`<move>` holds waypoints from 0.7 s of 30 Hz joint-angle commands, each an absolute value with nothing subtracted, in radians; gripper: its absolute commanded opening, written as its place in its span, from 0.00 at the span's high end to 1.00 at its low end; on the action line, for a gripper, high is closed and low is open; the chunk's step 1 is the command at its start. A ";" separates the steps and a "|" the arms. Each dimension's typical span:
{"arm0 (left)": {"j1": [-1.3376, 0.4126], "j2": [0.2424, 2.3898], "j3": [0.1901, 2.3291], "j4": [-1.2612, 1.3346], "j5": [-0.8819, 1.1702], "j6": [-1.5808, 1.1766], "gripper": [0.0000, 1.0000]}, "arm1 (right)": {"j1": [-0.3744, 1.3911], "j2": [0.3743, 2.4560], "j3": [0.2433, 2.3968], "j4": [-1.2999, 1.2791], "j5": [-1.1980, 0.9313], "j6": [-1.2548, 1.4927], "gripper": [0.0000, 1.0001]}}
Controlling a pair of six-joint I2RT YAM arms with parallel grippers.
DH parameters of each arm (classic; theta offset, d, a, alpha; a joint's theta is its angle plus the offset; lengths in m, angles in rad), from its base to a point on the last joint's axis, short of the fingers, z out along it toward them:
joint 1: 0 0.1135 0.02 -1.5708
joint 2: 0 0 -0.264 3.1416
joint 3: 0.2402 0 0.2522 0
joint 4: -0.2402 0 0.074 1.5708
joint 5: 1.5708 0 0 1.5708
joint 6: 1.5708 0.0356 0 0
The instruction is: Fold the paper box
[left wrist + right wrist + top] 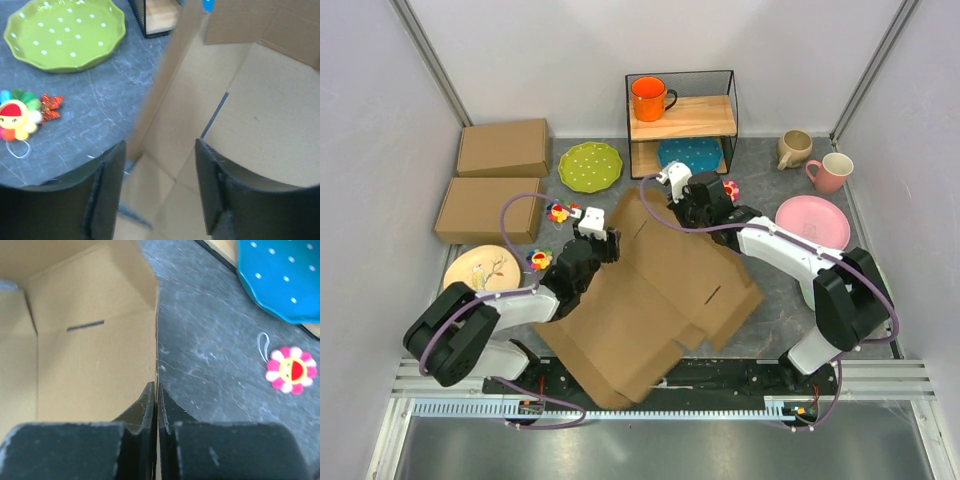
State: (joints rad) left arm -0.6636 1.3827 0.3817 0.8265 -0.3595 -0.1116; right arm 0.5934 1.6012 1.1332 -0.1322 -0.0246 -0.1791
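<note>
- Two arms reach inward from the near edge of the table [780,170] and meet over the paper box [650,290], a wide brown sheet lying half-opened in the middle, one corner hanging past the near edge.
- Left arm: it lies low and stretched toward the centre. The left gripper [611,241] is at the sheet's left side with its jaws spread wide.
- Right arm: the elbow is raised near the right edge and the forearm is angled back across the table. The right gripper [678,212] is at the sheet's far corner.
- The left wrist view shows what the overhead view cannot. The left gripper [159,150] has its fingers [110,190] well apart, and a raised flap of the paper box [260,125] runs down between them; whether either finger touches it cannot be told.
- The right wrist view shows the right gripper [156,390] clenched on the thin upright edge of the paper box [95,365], with a slot cut visible in the panel beyond.
- At the far left corner sit two closed cardboard boxes [505,148], with a cream plate [485,270] nearer along the left edge.
- A green plate [590,165] and a wire shelf [720,120] stand at the far edge. The shelf holds an orange mug [652,98] above a blue plate [692,155].
- A beige mug [793,148], pink mug [830,172] and pink plate [812,222] fill the far right corner.
- Small flower toys [560,212] lie close beside both grippers.
</note>
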 commanded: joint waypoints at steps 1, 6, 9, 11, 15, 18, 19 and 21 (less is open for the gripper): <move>-0.666 1.290 0.449 0.623 -0.420 -0.136 0.20 | 0.615 1.502 1.051 -0.006 0.150 -0.176 0.96; -0.666 1.189 0.488 0.428 -0.449 -0.205 0.18 | 0.638 1.407 0.950 0.112 0.183 -0.255 1.00; -0.664 1.125 0.465 0.402 -0.494 -0.239 0.18 | 0.655 1.399 0.966 0.106 0.149 -0.307 1.00; -0.657 1.100 0.468 0.396 -0.512 -0.247 0.18 | 0.664 1.419 0.997 0.059 0.123 -0.347 1.00; -0.635 1.085 0.520 0.353 -0.540 -0.261 0.19 | 0.762 1.477 1.090 -0.026 0.147 -0.475 1.00; -0.618 1.083 0.561 0.322 -0.557 -0.273 0.19 | 0.856 1.520 1.114 -0.054 0.259 -0.638 1.00; -0.601 1.078 0.568 0.319 -0.558 -0.276 0.19 | 0.873 1.532 1.115 -0.054 0.281 -0.665 1.00; -0.578 1.077 0.572 0.321 -0.554 -0.300 0.18 | 0.900 1.543 1.118 -0.032 0.360 -0.725 1.00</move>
State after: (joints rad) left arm -0.6163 1.0981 0.5220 0.3309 -0.5053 -0.2314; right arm 0.8364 1.5162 1.0786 -0.0231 0.2310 -0.5270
